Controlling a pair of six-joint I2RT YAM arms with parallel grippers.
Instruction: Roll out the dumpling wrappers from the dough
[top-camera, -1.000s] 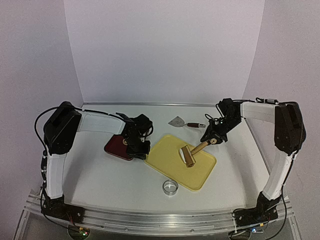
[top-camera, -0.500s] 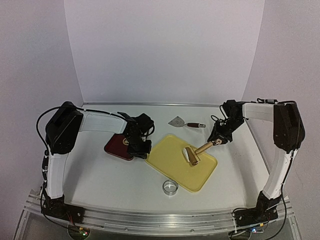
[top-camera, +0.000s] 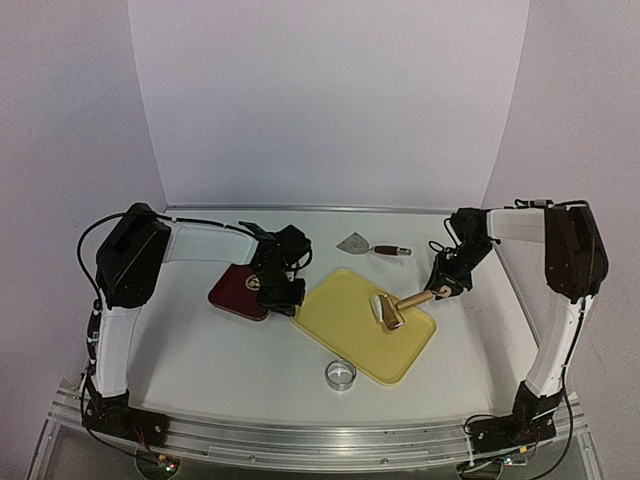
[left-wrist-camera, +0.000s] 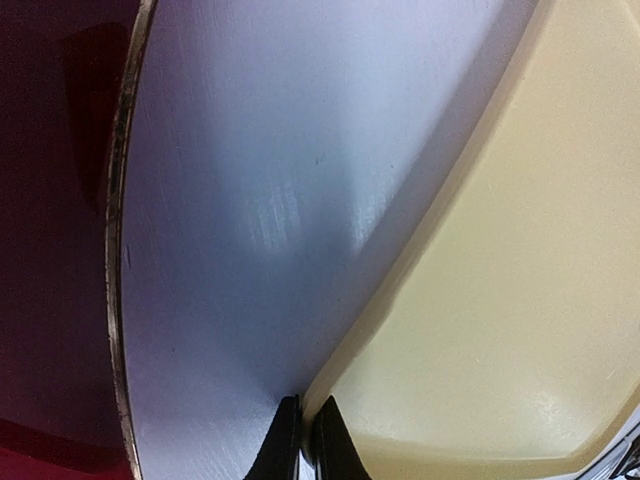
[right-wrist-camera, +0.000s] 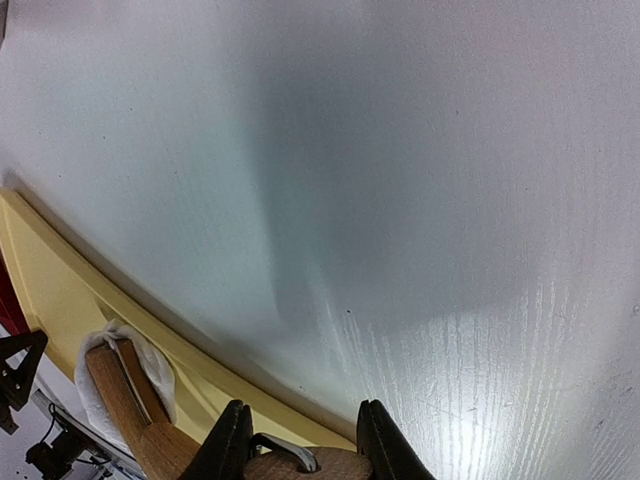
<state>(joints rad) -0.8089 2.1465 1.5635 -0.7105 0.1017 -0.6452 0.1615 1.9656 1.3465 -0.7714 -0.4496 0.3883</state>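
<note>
The dough (top-camera: 378, 302) is a small white lump on the yellow board (top-camera: 345, 325), pressed under the wooden roller (top-camera: 391, 314). In the right wrist view the dough (right-wrist-camera: 92, 388) bulges beside the roller (right-wrist-camera: 122, 400). My right gripper (top-camera: 438, 289) is shut on the roller's wooden handle (right-wrist-camera: 305, 467), jaws either side of it (right-wrist-camera: 300, 445). My left gripper (top-camera: 284, 298) is shut on the board's left rim (left-wrist-camera: 345, 385), fingers pinched on it (left-wrist-camera: 303, 440). No round dumpling wrappers are in view.
A dark red plate (top-camera: 235, 293) lies left of the board, under my left wrist (left-wrist-camera: 50, 200). A shiny ring cutter (top-camera: 341, 374) stands in front of the board. A scraper (top-camera: 356, 243) with a dark handle lies behind the board.
My right gripper has drawn the roller to the right across the board over the dough. My left gripper has stayed on the board's rim.
</note>
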